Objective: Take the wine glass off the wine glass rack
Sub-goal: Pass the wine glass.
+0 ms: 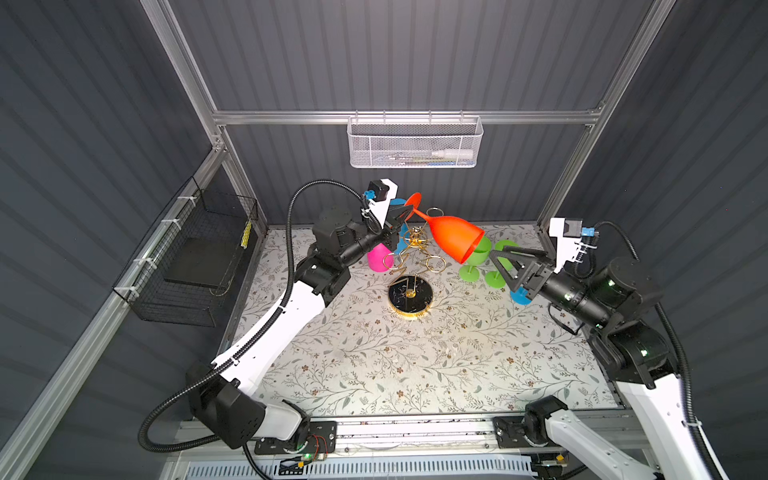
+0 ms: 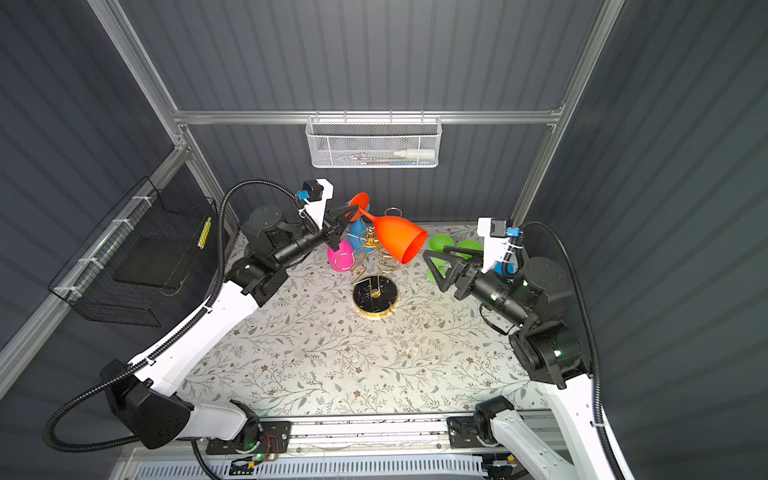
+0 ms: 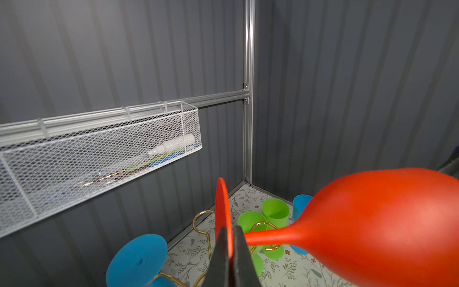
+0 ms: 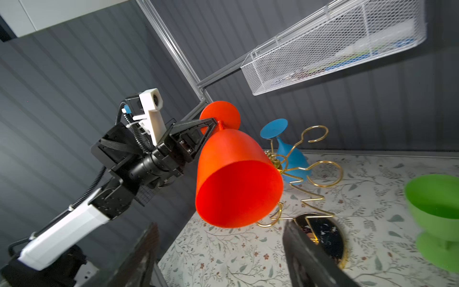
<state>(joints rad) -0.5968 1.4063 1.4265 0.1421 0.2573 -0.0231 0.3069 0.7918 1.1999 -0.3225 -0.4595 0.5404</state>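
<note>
Stretches left arm over rack (image 1: 422, 297); pinches orange glass (image 1: 454, 240) by foot in left gripper (image 1: 404, 215), bowl tilted down above rack's rings. Levels right gripper (image 1: 498, 252) beside rack, spread wide, empty.

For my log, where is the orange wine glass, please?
In both top views the orange glass tilts in the left gripper above the gold rack.

We found a robotics lab cell: grey corrugated panels (image 1: 415, 54) on an aluminium frame (image 1: 407, 117) walled in two robot arms (image 1: 291, 307) over a floral-covered desk (image 1: 415, 365).
</note>
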